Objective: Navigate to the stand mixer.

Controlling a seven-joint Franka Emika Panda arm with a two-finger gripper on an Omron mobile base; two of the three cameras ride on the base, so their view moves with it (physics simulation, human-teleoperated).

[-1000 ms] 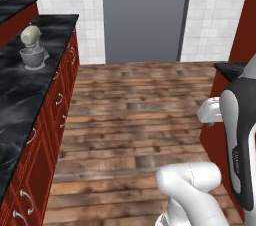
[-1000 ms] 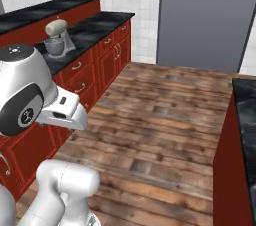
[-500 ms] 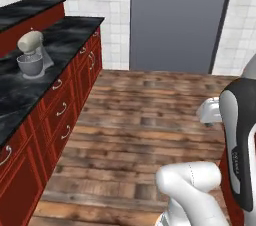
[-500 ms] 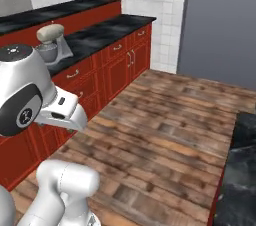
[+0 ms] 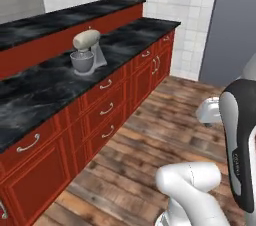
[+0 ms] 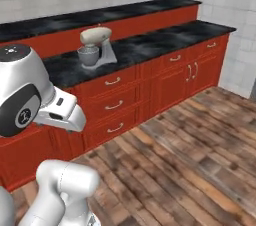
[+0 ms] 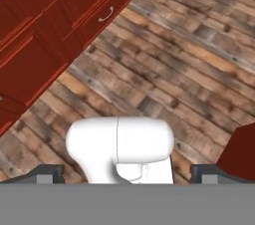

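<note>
Long black worktop on red cabinets runs along the wall; the mixer sits mid-run, about mid-depth, clear of the raised ledge. The gripper points at the floor, fingertips wide apart, holding nothing. Risk: driving in too close could clip the base on the drawer fronts.
</note>
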